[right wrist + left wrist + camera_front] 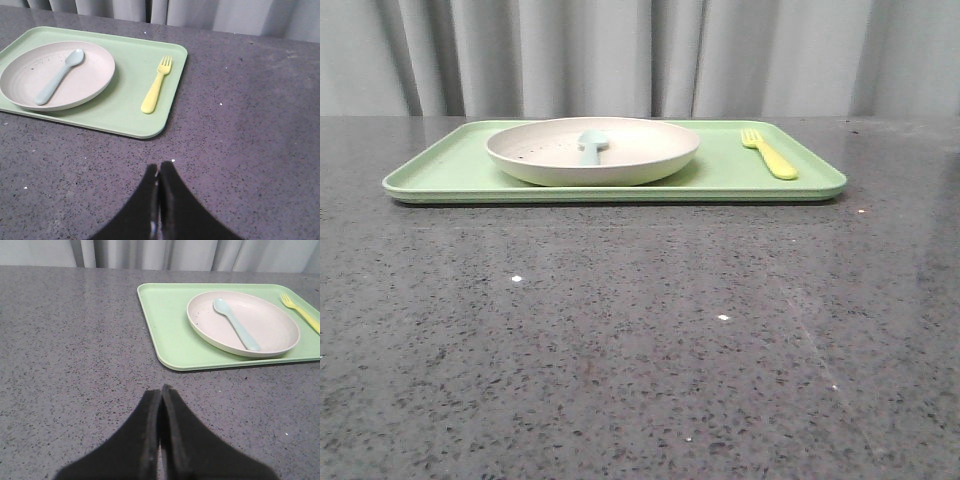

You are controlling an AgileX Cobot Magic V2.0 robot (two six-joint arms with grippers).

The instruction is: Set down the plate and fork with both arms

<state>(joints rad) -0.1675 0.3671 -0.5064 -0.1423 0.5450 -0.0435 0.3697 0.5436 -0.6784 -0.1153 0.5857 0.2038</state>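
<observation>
The cream-white plate (592, 150) sits on the left part of the light-green tray (720, 172), with a pale blue spoon (592, 144) lying in it. The yellow fork (768, 153) lies on the tray's right part, tines pointing away. The plate (260, 327) and fork (302, 312) show in the left wrist view, and the plate (35, 65) and fork (156, 91) in the right wrist view. My left gripper (161, 390) is shut and empty over bare table, short of the tray's near left corner. My right gripper (158, 167) is shut and empty, short of the tray's near right corner. Neither gripper shows in the front view.
The tray (170, 335) lies at the far middle of a dark speckled stone table (640, 350). A grey curtain (640, 55) hangs behind the table's far edge.
</observation>
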